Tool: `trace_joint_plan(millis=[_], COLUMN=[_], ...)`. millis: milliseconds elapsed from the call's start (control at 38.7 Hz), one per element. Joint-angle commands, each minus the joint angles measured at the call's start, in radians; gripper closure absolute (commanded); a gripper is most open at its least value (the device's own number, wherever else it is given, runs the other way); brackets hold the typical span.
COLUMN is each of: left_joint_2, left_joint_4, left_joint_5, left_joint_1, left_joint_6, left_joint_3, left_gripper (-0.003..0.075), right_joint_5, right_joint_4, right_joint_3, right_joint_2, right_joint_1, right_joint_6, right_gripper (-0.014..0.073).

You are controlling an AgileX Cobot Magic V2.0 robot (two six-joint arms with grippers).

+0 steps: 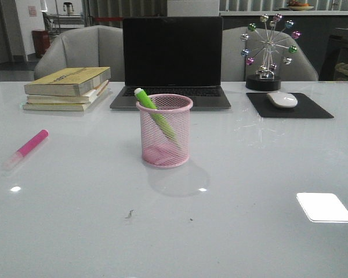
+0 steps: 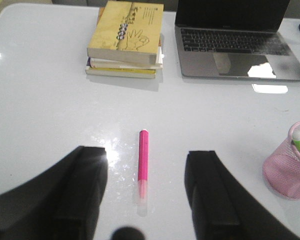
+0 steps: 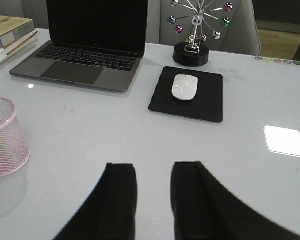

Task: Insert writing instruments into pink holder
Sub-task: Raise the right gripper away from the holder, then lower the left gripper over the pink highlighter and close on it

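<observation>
Nearest to us, our left gripper [image 2: 146,200] hangs above the table [image 1: 75,231] with its jaws part open and nothing between them. The pink highlighter [image 2: 143,165] lies flat on the white surface ahead of and below that gap, its pale cap toward us and its pink end pointing at the far edge. Our right gripper [image 3: 152,200] hovers over the right half of the table, its fingers parted by a narrow gap and holding nothing.

We judge the step in hand to be picking up this pink highlighter. To do it well, we should move forward and down, keep the barrel centred between the fingers, and close across its width on the pink body rather than the cap, so that it stays aligned when lifted. It is round and may roll on the glossy top if one finger touches first.

Farther in, near the table's centre, stands the pink holder [image 1: 164,130]. It already contains the green highlighter [image 1: 155,114], leaning with its pale end over the rim's left side. There is room beside it for the second marker.

Along the far edge sit a stack of books [image 1: 68,88], an open laptop [image 1: 171,61], and a mouse [image 1: 282,99] on a black mouse pad [image 1: 313,109].
</observation>
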Motion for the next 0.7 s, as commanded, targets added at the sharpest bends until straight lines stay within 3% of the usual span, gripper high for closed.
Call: trace_joint_plan(millis=[0, 181, 336, 672], left_joint_2=[0.097, 0.318, 0.482, 0.707], left_joint_4=[-0.012, -0.012, -0.012, -0.012], left_joint_5=[0.013, 0.163, 0.197, 0.282], left_joint_1=[-0.005, -0.005, -0.005, -0.005], left_joint_6=[-0.001, -0.001, -0.001, -0.001], left_joint_3=[-0.143, -0.357, -0.497, -0.604], left_gripper=[0.0293, 0.0293, 0.0293, 0.0293], right_joint_5=[-0.04, -0.042, -0.042, -0.042], right_joint_4=[0.025, 0.025, 0.025, 0.025], right_joint_3=[-0.03, -0.03, -0.03, -0.03], right_joint_2=[-0.008, -0.008, -0.008, -0.008], right_joint_1=[0.001, 0.001, 0.001, 0.001], right_joint_6=[0.002, 0.002, 0.002, 0.002], right_gripper=[0.0281, 0.0281, 0.0281, 0.0281])
